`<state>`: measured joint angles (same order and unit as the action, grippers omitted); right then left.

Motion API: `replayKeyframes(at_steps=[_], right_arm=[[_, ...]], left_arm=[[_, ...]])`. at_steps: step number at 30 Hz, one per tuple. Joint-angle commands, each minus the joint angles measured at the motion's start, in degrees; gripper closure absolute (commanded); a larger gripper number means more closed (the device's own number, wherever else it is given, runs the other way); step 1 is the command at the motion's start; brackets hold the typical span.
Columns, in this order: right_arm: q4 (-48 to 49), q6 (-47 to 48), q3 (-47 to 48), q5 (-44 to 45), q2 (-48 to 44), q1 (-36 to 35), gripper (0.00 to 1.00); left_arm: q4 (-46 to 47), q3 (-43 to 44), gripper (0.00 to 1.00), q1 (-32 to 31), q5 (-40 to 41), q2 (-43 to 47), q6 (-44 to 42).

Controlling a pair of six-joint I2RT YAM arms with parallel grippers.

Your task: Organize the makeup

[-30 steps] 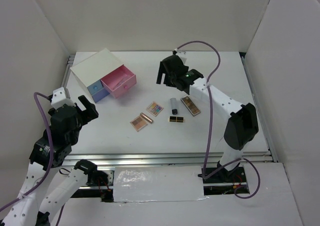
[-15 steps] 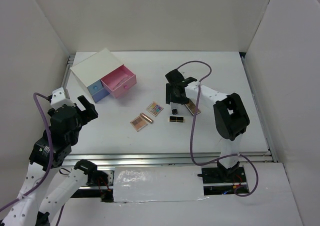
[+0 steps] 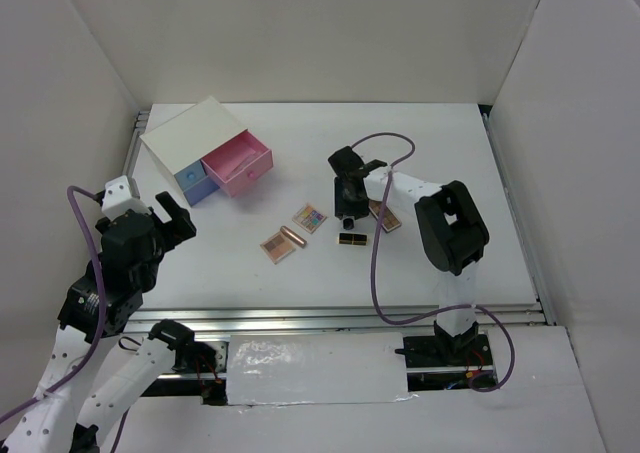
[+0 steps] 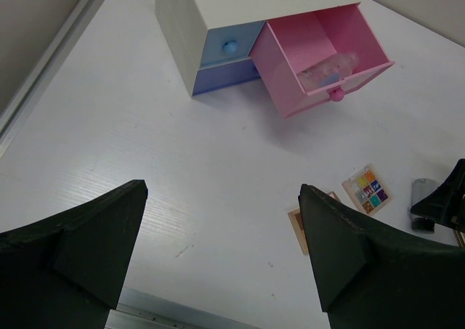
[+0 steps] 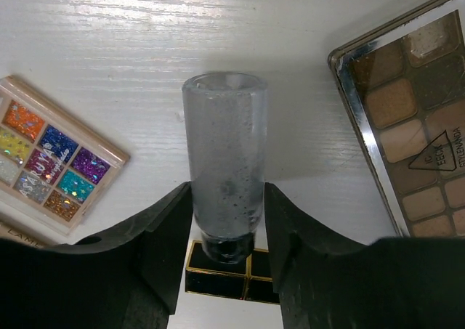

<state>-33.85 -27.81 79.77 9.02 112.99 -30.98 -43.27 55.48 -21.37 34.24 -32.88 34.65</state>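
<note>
My right gripper [image 3: 347,211] [image 5: 227,211] is low over the table, its fingers pressed on both sides of the small dark-capped bottle [image 5: 224,136], which lies flat. The black-gold lipstick [image 5: 227,277] [image 3: 352,239] lies just beyond the cap. The long eyeshadow palette [image 5: 407,118] is to its right, the glitter square palette [image 5: 47,155] [image 3: 310,218] to its left. A rose-gold lipstick [image 3: 292,237] rests beside another square palette [image 3: 274,247]. A clear tube [image 4: 328,67] lies in the open pink drawer [image 4: 320,60]. My left gripper [image 3: 175,216] [image 4: 225,256] is open, empty, high at the left.
The white box [image 3: 185,138] with a blue drawer [image 4: 229,46] and the pulled-out pink drawer [image 3: 238,165] stands at the back left. White walls enclose the table on three sides. A metal rail [image 3: 380,318] runs along the near edge.
My right gripper moved from the back of the table down to the small bottle and closed around it. The left arm has not moved.
</note>
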Motion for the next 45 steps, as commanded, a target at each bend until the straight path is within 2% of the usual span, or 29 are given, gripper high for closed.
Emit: replayKeyframes(at_steps=[1,2,4,10,13,18,21,22,27,31,34,35,36,39,40,41,42,45], right_arm=[[0.98,-0.23,0.82,0.21,1.35,-0.31,0.52],[0.80,-0.31,1.09,0.30,1.53,-0.22,0.56],[1.15,-0.49,0.83,0.74,1.18,-0.39,0.74],[1.68,-1.63,1.35,4.69,-5.93,-0.66,0.81],[2.37,-2.95,3.19,7.94,-10.50,-1.71,1.00],[5.10,-6.89,6.89,9.01,-12.97,-5.31,1.00],[14.56,-13.21,4.28,-2.57,-14.11,-6.37,1.00],[21.38,-15.06,3.56,-7.73,-14.29,-6.81,1.00],[28.73,-26.31,10.82,-8.14,-9.29,-11.37,1.00],[33.66,-37.45,15.85,-12.25,-2.26,-11.82,0.96],[33.41,-41.08,22.08,-11.57,3.71,-12.69,0.92],[32.54,-41.09,27.06,-10.35,6.69,-12.96,0.90],[27.74,-41.18,30.33,-9.38,8.28,-13.31,0.89],[24.79,-41.62,37.91,-10.15,13.56,-13.66,0.82],[24.71,-41.62,38.88,-10.25,14.88,-13.75,0.76],[24.01,-41.53,40.63,-10.25,15.41,-13.93,0.64],[23.83,-41.01,41.34,-10.33,15.68,-13.93,0.62],[23.47,-39.69,42.40,-10.60,15.42,-14.28,0.44]], left_arm=[[1.25,0.50,0.01,-0.52,0.83,0.36,-0.11],[1.25,0.50,0.00,-0.52,0.83,0.28,-0.11],[1.34,0.50,0.01,-0.61,0.83,0.36,-0.11],[1.43,0.41,0.01,-0.78,0.65,-0.25,-0.29],[1.43,0.50,0.01,-0.70,0.48,-0.43,-0.29],[1.43,0.50,0.01,-0.78,1.00,-0.08,-0.11],[1.34,0.50,0.01,-0.78,1.44,0.01,-0.03],[1.25,0.50,0.01,-0.78,1.62,-0.07,0.15],[0.99,0.59,0.01,-0.78,2.32,0.10,0.41],[1.08,0.59,0.01,-0.78,2.32,0.28,0.33],[1.17,0.41,0.01,-0.78,2.32,0.36,0.33],[1.17,0.41,0.01,-0.78,2.32,0.28,0.24],[1.08,0.50,0.01,-0.78,2.24,0.19,0.24],[1.17,0.50,0.01,-0.78,1.97,0.10,0.06],[1.08,0.50,0.00,-0.87,1.89,0.27,-0.02],[1.17,0.50,0.01,-0.78,1.80,0.36,-0.11],[1.34,0.42,0.01,-0.87,1.71,0.45,-0.20],[1.78,0.33,0.00,-0.87,1.18,0.80,-0.55]])
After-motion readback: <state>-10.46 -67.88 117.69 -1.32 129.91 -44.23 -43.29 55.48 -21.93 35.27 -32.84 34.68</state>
